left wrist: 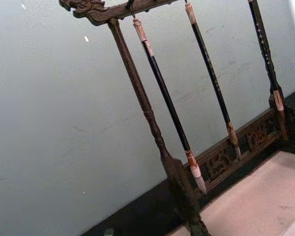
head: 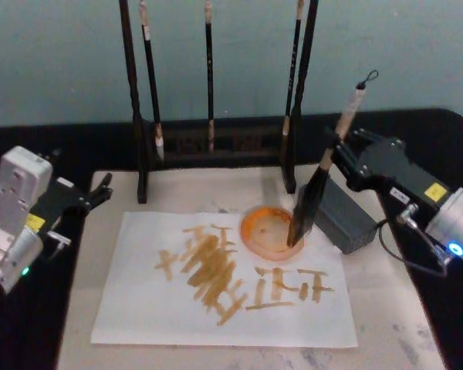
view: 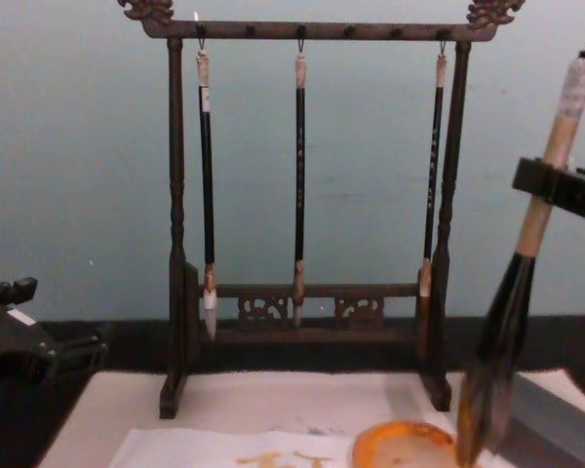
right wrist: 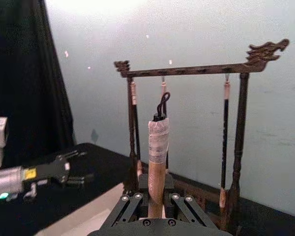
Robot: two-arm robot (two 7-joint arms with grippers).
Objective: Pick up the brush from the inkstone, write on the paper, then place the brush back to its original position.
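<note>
Clenching the brush mid-handle, the right claw hangs its bristles below at the orange dish, likely loading ink; the left claw idles released.

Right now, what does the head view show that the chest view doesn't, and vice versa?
Head view adds the whole paper and its orange strokes. Chest view adds the rack's top bar and hooks. Both share the right gripper shut on the brush, bristle tip at the rim of the orange dish, and the left gripper parked at the left.
</note>
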